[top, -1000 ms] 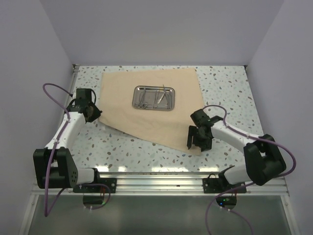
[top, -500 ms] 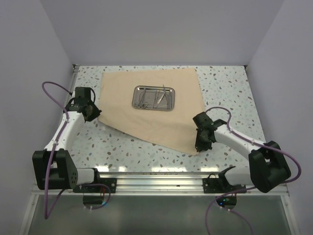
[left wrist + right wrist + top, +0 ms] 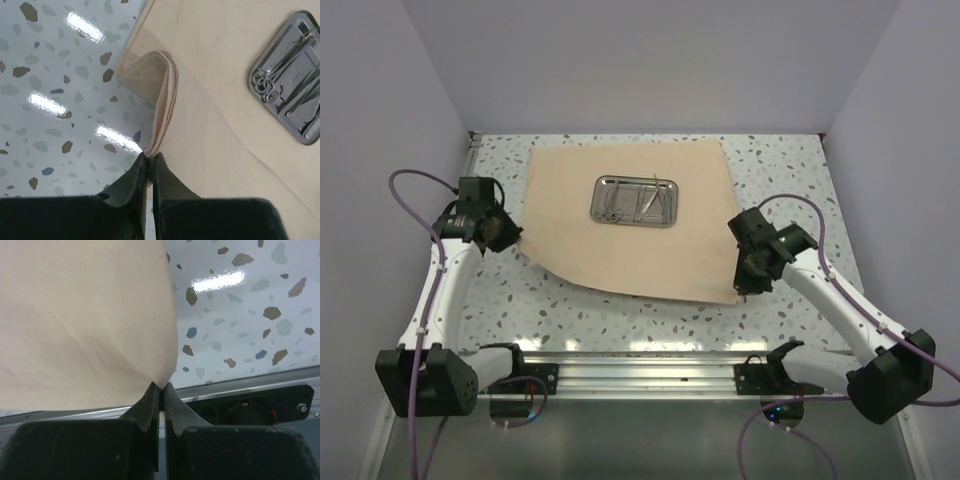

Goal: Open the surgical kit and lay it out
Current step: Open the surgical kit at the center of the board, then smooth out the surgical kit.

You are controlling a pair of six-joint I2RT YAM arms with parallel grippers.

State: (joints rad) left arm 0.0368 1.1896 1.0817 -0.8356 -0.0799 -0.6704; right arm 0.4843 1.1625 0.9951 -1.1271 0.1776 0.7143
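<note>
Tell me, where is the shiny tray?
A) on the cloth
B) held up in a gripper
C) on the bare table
A: the tray lies flat on the cloth, with cloth showing all round it.

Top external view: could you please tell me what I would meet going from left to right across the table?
The left gripper, pinching the cloth wrap at its left corner → steel tray holding the instruments → right gripper, pinching the wrap's near right corner.
</note>
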